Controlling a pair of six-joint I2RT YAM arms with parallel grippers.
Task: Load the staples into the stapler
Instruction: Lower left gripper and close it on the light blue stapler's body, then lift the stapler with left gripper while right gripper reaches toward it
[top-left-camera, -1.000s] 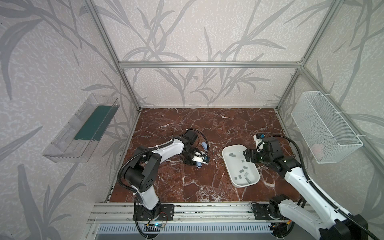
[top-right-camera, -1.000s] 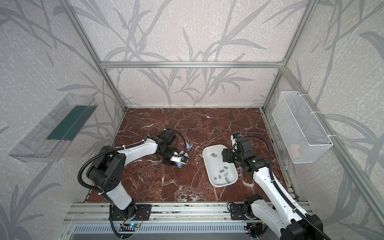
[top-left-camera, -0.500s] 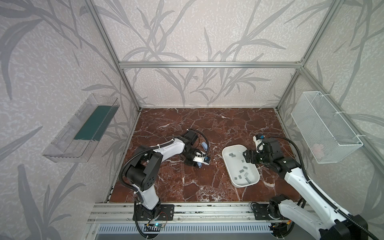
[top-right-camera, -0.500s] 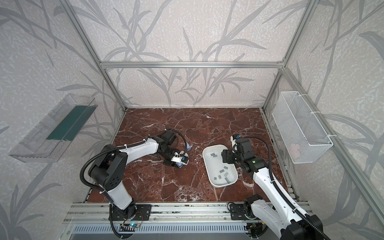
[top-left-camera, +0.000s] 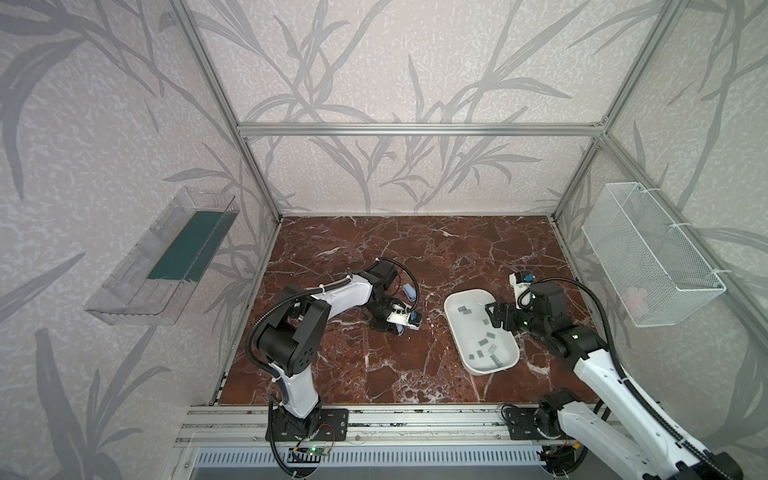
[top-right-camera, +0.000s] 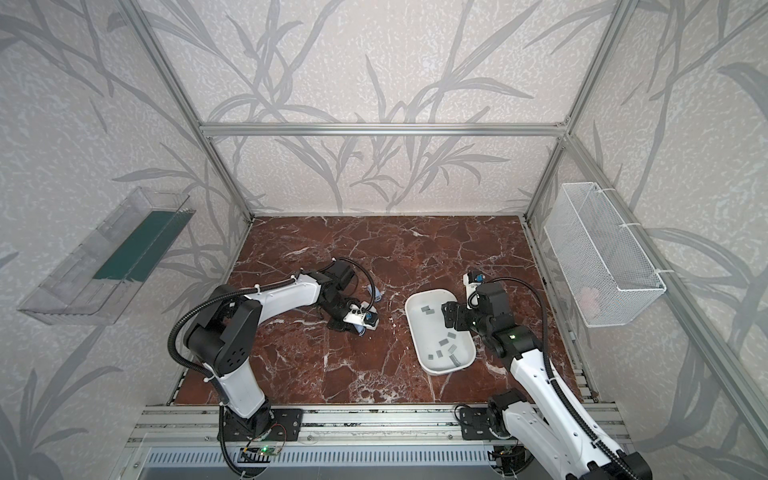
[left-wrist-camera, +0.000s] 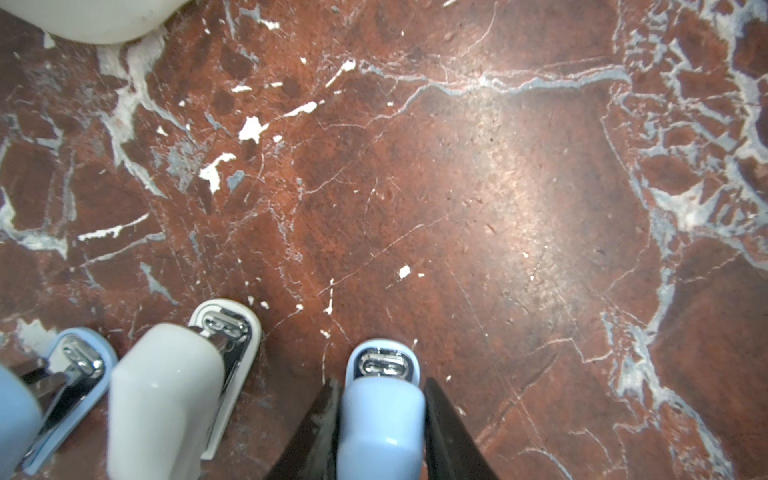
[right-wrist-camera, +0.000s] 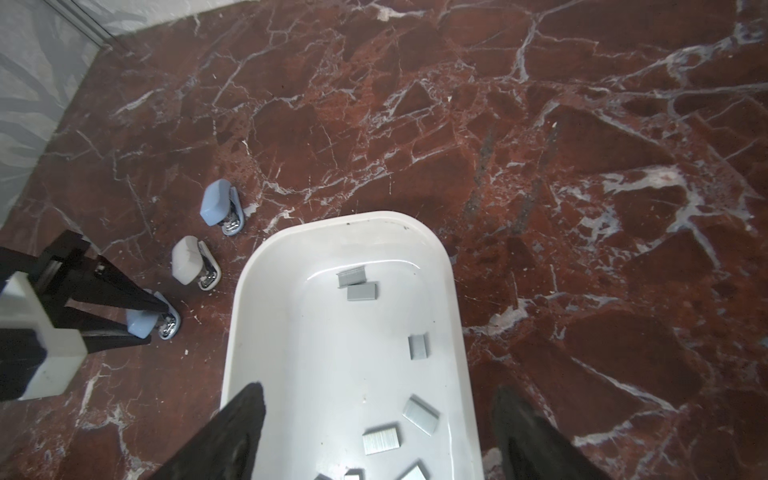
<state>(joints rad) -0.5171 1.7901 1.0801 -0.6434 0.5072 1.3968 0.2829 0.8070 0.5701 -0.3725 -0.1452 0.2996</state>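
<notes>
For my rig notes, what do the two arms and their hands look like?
Left arm and right arm: white shells, black joints, black corrugated cables. Left hand and right hand: black tapered fingers, a white camera block at each wrist.

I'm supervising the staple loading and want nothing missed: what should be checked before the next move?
1. Left pincer grips blue stapler: ok, shut on it.
2. That stapler opened for loading: not ok, looks closed.
3. Right pincer open: ok, over the tray.
4. Staples available: ok, loose strips in the tray.
5. Strip in right pincer: not ok, it is empty.
6. White stapler apart from the held one: ok.
</notes>
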